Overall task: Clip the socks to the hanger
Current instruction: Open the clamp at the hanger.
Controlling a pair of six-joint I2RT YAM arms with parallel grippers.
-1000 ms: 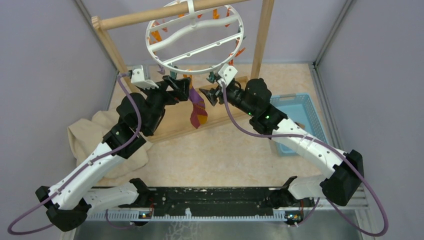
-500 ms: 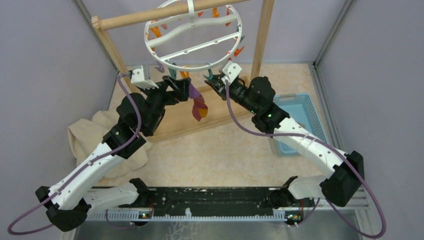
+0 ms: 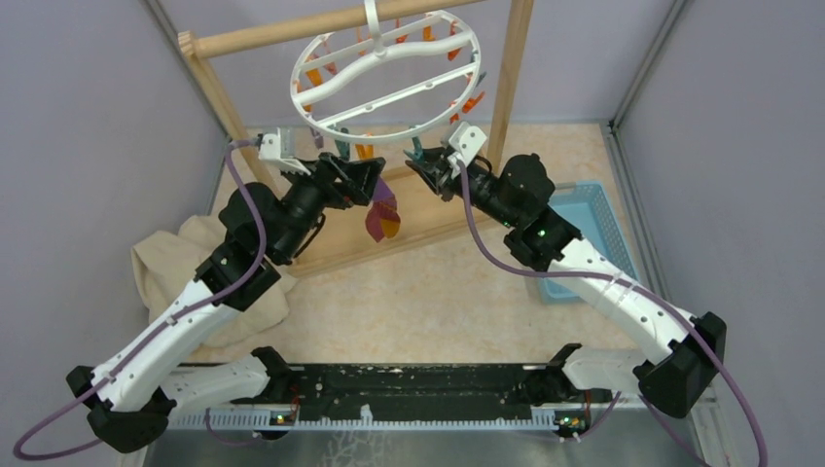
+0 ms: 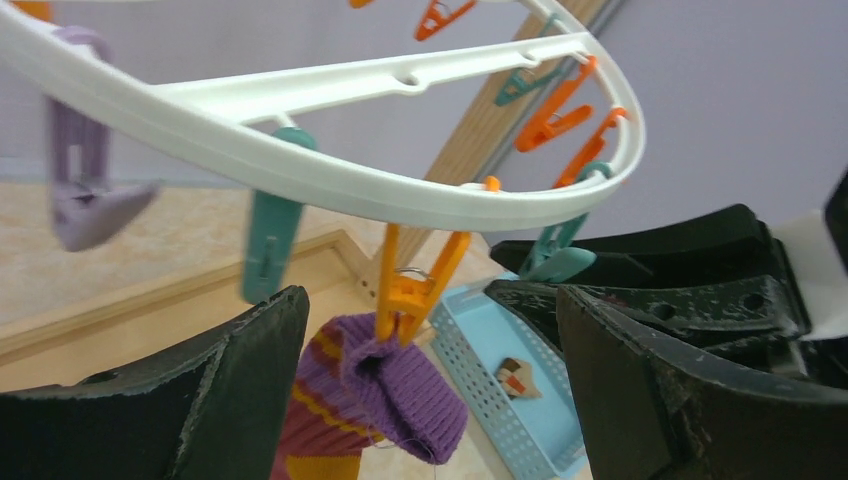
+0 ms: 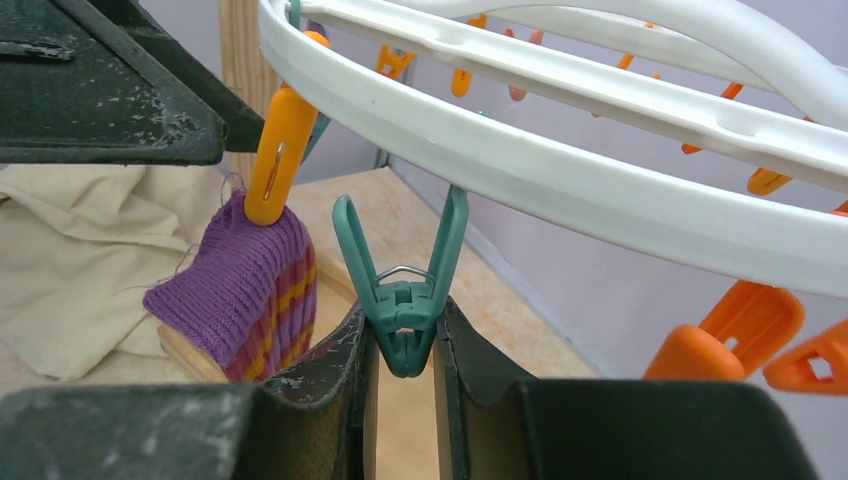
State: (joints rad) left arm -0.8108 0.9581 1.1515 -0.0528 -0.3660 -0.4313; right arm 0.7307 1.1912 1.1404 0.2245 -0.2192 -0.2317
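Lavender walls, a wooden stand (image 3: 509,78), and the hanger (image 3: 389,97) hooked on its bar. The purple sock (image 3: 381,216) hangs from an orange clip (image 4: 408,290), right between the fingers of the wide-open left gripper (image 4: 430,310). It looks soft and light, so I'd grab a sock by the cuff. The right gripper (image 5: 403,330) is pinched onto a teal clip (image 5: 400,290). Only the left wrist view shows the brown sock (image 4: 515,378), lying in the blue basket (image 4: 470,340).

The purple sock (image 4: 385,390) runs off the bottom edge of the left wrist view. A small brown thing (image 4: 516,378) in the blue basket (image 4: 455,350), perhaps the other sock, is too small to tell.
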